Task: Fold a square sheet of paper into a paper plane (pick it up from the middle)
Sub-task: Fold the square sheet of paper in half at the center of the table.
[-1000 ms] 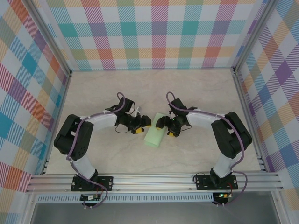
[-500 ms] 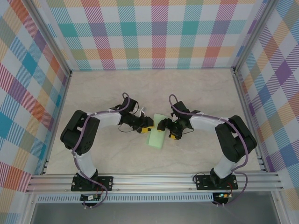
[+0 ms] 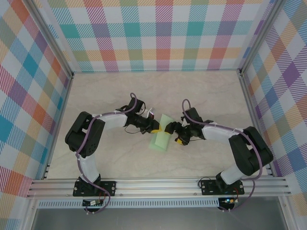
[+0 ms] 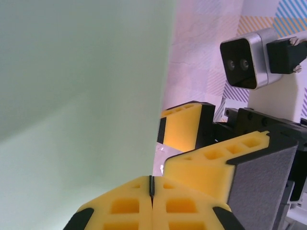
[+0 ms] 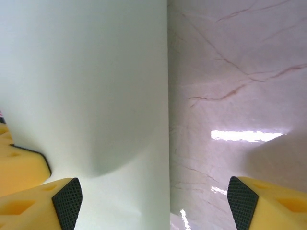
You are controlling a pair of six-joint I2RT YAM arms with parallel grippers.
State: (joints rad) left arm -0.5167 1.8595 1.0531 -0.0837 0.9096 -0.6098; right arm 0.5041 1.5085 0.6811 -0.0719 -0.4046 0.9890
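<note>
Setting: pale marble-look table (image 3: 216,96), walled on three sides in bright plaid (image 3: 163,33).

Item 1, paper (image 3: 160,134): pale green, plain, lying at mid-table between the two grippers. From above it reads as a narrow oblong rather than a square, so it appears doubled or curled over on itself (whether a crease is pressed flat cannot be told). No nose point and no wings are visible.

Item 2, left gripper (image 3: 154,128): at the paper's left edge. Its yellow fingertips (image 4: 129,206) are clenched together, and in the left wrist view the paper's edge runs down into their seam, so it seems to nip the sheet there.

Item 3, right gripper (image 3: 173,134): at the paper's right edge, released. Its fingers (image 5: 67,196) stand wide apart, one over the paper, the other over bare table.

Condition: early stage, by my judgement. At most the first lengthwise fold is in hand. The corner folds, wing folds and the finished dart are all outstanding.
</note>
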